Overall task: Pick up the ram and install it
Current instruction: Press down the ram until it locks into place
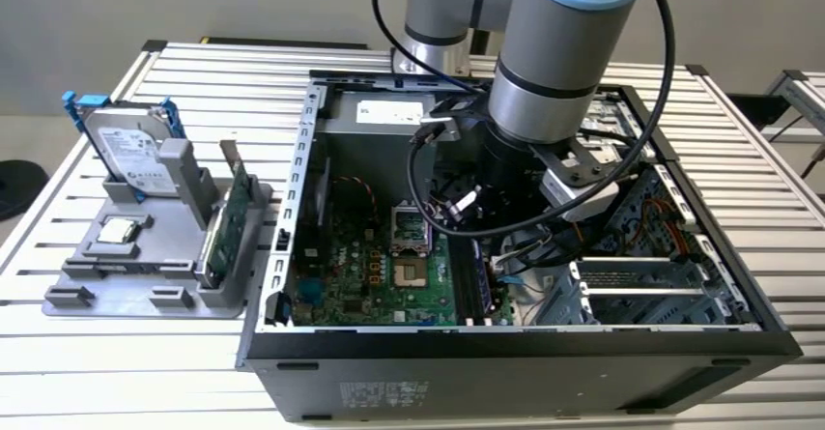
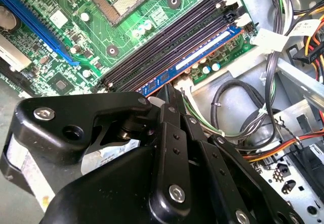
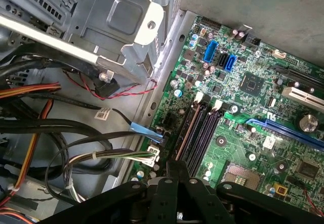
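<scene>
Ram [image 2: 195,57] seated in outermost slot, near end hidden behind tool [image 2: 169,100]; tool's finger state: cannot tell.

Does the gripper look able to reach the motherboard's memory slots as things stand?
Probably yes. The gripper hangs just above the memory slots inside the open case. The cables lie beside the slots, not across them.

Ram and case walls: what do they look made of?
The ram: blue circuit board, likely fibreglass laminate with a matte finish, seen edge-on in the memory slots. Case walls: bare grey sheet metal, dull sheen, punched holes and folded edges.
</scene>
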Robot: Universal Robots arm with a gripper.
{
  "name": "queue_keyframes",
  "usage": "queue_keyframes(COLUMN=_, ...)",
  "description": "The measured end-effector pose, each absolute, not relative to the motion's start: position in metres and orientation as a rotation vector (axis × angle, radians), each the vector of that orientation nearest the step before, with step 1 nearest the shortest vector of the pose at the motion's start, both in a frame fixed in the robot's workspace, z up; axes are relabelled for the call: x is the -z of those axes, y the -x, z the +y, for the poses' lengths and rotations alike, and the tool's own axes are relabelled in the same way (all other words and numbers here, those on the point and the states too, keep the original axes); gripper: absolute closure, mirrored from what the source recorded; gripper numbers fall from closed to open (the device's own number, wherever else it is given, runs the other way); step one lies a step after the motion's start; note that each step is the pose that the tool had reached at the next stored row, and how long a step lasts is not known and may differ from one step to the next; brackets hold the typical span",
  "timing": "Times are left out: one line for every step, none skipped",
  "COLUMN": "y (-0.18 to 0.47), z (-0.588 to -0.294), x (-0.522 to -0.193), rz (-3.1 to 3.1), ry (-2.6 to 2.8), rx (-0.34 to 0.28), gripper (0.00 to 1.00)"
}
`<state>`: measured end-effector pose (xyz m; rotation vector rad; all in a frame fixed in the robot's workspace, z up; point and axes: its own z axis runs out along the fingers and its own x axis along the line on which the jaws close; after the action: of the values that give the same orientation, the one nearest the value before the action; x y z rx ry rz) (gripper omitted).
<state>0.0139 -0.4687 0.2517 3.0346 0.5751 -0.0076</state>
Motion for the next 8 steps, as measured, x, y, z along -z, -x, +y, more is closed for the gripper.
queue_keyframes(y=-0.0139, z=-0.4687, x=-0.2517, rz=0.575, ry=-3.035, rx=0.008, gripper=1.0)
queue_keyframes(y=-0.0139, z=-0.4687, x=-0.2517, rz=0.575, ry=-3.035, rx=0.008, gripper=1.0)
queue_keyframes(y=-0.0139, z=-0.4687, x=-0.2517, rz=0.575, ry=-3.034, rx=0.008, gripper=1.0)
queue_keyframes(y=-0.0139, z=-0.4687, x=-0.2517, rz=0.575, ry=-3.035, rx=0.008, gripper=1.0)
queue_keyframes(y=-0.0139, z=-0.4687, x=-0.2517, rz=0.575, ry=-3.034, rx=0.008, gripper=1.0)
queue_keyframes(y=-0.0137, z=-0.4687, x=-0.2517, rz=0.575, ry=-3.035, rx=0.008, gripper=1.0)
queue_keyframes(y=-0.0136, z=-0.4687, x=-0.2517, rz=0.575, ry=-3.034, rx=0.008, gripper=1.0)
queue_keyframes(y=-0.0136, z=-0.4687, x=-0.2517, rz=0.575, ry=-3.035, rx=0.008, gripper=1.0)
